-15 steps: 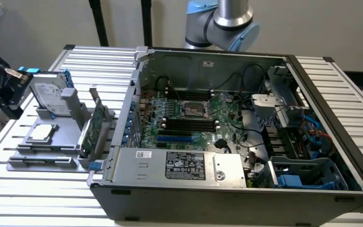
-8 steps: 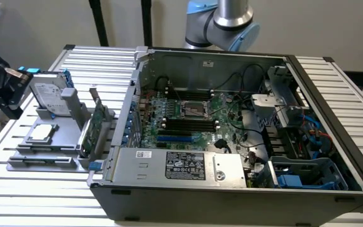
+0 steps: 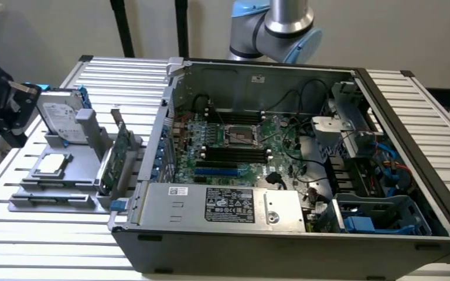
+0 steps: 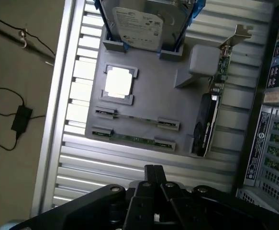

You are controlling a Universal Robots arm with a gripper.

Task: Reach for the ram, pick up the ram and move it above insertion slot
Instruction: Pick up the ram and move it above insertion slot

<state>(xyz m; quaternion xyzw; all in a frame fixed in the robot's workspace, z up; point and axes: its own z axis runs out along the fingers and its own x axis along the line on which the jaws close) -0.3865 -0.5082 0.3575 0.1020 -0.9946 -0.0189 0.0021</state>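
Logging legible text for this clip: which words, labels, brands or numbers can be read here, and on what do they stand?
No text can be read for certain.
Label on the hard drive: printed lines, too blurred to read.
Black label on the power supply: white print, too small to read.
White sticker beside it: too small to read.
Long sticker on the computer case: blurred.
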